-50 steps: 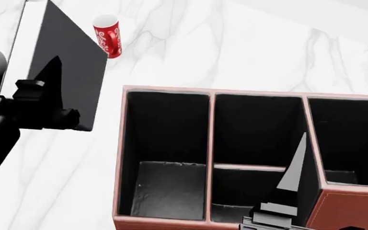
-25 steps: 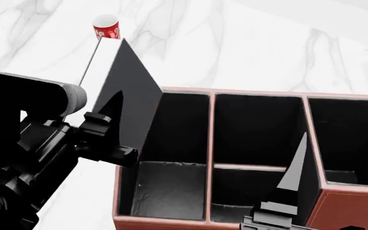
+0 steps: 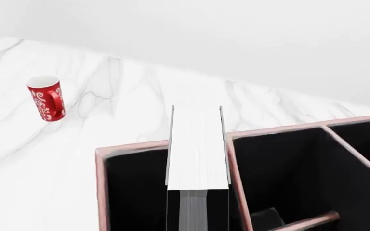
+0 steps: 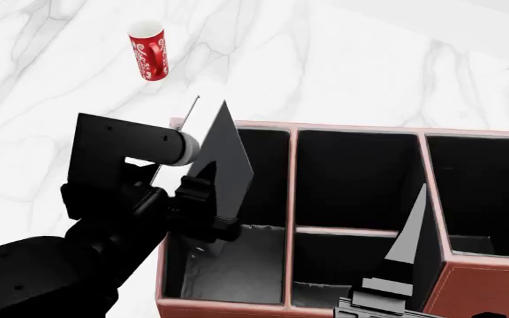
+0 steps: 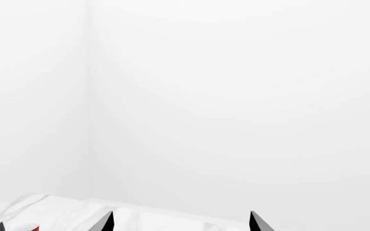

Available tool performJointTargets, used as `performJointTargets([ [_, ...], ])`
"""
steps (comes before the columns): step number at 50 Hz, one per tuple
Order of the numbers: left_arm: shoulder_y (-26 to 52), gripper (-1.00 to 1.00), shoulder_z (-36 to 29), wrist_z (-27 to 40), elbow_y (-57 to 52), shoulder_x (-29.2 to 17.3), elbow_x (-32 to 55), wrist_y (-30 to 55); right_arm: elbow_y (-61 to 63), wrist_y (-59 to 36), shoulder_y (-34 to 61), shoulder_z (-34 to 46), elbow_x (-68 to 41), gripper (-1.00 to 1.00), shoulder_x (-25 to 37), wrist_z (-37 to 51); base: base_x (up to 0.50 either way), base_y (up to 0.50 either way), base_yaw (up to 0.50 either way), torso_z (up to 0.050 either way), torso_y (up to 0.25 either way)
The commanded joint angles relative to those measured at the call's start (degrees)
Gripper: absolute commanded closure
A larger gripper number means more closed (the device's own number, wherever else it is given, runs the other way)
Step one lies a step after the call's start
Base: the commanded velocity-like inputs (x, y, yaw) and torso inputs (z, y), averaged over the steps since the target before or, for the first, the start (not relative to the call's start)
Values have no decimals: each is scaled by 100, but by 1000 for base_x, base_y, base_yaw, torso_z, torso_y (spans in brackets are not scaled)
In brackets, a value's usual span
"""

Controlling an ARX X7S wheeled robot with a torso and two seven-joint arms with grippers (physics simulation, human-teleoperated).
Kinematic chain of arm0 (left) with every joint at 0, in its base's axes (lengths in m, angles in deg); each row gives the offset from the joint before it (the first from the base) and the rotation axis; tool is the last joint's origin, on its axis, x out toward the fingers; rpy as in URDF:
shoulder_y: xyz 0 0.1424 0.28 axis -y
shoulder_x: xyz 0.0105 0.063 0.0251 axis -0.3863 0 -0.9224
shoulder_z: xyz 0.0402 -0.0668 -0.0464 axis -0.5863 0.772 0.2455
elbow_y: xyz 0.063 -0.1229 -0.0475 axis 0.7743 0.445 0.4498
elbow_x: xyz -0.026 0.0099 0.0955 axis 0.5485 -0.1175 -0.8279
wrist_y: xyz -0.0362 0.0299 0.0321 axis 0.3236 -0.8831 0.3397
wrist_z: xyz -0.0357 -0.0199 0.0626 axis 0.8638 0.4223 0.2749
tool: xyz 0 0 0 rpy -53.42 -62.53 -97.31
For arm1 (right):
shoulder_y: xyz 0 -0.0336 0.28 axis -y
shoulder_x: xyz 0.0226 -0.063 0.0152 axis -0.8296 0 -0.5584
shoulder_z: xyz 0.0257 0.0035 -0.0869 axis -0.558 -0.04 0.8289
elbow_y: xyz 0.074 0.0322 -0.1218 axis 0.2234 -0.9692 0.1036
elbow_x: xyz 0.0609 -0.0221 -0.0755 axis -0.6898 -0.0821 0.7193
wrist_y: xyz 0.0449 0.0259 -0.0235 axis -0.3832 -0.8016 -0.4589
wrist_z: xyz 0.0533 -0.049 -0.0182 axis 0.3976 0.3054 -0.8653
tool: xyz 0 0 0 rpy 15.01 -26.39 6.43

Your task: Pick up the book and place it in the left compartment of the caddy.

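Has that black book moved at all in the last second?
Yes. The book went from beside the red mug rightward over the caddy, into its left compartment.

Bright, even, shadowless render light — sharp throughout, no blur or glare, only the caddy (image 4: 294, 139) interior dark.

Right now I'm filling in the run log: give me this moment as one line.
phase: lowering | left gripper: shut on book | book: tilted over left compartment of caddy, not released | right gripper: open, idle | red mug: untouched
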Motion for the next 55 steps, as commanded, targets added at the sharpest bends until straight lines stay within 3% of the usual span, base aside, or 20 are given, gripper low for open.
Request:
performJointTargets([
  [1, 53, 100, -247, -113, 685, 188, -279, -463, -28, 58, -18, 4, 7, -100, 16, 0, 0, 0, 0, 0, 0],
  [15, -7, 100, -317, 170, 1186, 376, -337, -787, -53, 76, -6, 40, 3, -100, 23, 10, 0, 0, 0, 0, 1],
  [55, 536, 100, -1478, -149, 3861, 538, -641, -2563, -89, 154, -21, 62, -39, -100, 68, 40, 0, 0, 0, 0, 2],
])
